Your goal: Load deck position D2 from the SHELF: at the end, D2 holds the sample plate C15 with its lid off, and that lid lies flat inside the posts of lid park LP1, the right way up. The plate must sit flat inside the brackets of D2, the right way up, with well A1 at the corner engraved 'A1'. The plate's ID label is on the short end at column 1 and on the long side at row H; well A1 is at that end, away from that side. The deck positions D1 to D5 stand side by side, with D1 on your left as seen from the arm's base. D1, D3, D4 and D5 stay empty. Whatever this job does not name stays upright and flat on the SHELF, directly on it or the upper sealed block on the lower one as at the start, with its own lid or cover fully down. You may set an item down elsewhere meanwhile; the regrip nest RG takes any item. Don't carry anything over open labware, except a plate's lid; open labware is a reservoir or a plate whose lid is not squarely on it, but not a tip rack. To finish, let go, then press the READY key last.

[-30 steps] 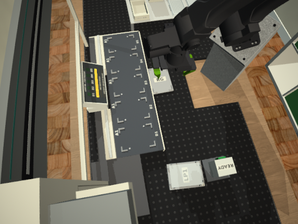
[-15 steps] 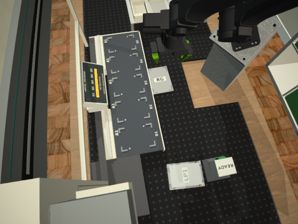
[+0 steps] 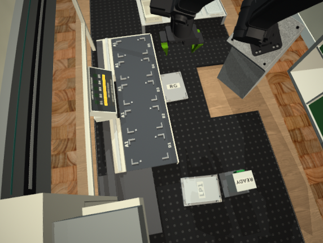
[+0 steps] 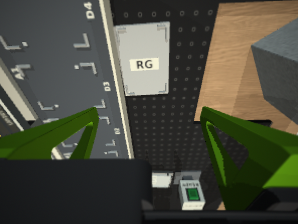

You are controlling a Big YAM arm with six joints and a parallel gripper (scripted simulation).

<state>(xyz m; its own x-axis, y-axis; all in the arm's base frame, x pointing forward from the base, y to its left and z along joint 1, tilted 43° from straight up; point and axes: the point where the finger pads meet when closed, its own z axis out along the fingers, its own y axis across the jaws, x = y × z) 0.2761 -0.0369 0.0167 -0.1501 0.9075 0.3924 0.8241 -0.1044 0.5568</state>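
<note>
My gripper (image 3: 180, 46) with green fingers hangs open and empty over the black mat, between the shelf at the top and the RG nest; in the wrist view (image 4: 150, 140) nothing lies between the fingers. The grey deck (image 3: 141, 99) carries brackets for D1 to D5, all empty; D2 (image 3: 141, 108) has its A1 mark on the left side. Lid park LP1 (image 3: 201, 190) is empty. The READY key (image 3: 239, 182) stands beside it. The shelf is mostly hidden by the arm; a white item and a tip-rack-like item peek out. Plate C15 is not identifiable.
The regrip nest RG (image 3: 173, 86) (image 4: 144, 62) lies empty to the right of the deck. The arm's grey base block (image 3: 248, 59) stands at the upper right. A status panel (image 3: 102, 91) stands on the deck's left. Cabinets fill the lower left and right edge.
</note>
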